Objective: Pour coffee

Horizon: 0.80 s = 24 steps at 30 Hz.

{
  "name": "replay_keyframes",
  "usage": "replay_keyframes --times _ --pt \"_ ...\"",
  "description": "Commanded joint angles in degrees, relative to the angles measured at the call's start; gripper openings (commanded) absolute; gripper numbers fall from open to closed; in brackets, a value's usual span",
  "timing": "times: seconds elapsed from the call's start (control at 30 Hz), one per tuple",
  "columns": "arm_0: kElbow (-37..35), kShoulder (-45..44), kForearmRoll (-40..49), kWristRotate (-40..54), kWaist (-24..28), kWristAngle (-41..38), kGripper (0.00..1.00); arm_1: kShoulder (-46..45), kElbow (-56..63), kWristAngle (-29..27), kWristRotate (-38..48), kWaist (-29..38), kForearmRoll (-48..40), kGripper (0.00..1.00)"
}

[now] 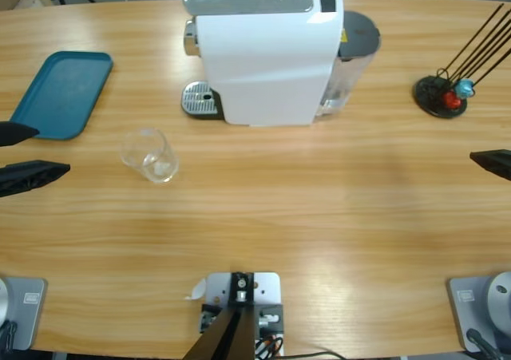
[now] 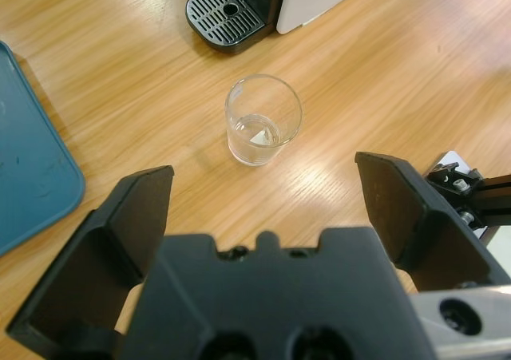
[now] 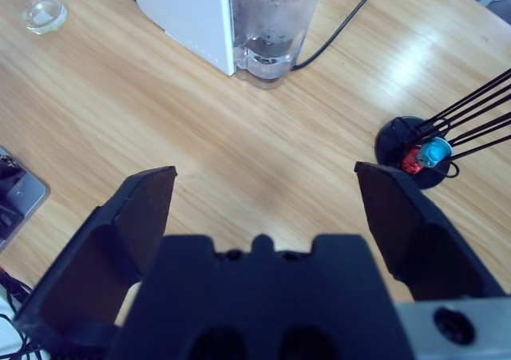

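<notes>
A clear glass tumbler stands upright on the wooden table, in front of and left of the white coffee machine. The glass looks empty; the coffee is out of view. The machine's metal drip grate sits bare beyond the glass. My left gripper is open at the table's left edge, pointing at the tumbler from a short distance, holding nothing. My right gripper is open and empty at the right edge, facing the machine's water tank.
A teal tray lies at the back left, near my left gripper. A black stand with thin rods and small red and blue pieces sits at the back right. The machine's black cable runs off behind the tank.
</notes>
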Motion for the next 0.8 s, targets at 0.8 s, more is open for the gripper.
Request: replay_keyframes --times 0.8 --pt "-19.7 23.6 -11.0 -30.2 7.7 -8.0 0.936 0.7 1.0 0.8 -0.4 0.5 -0.1 1.000"
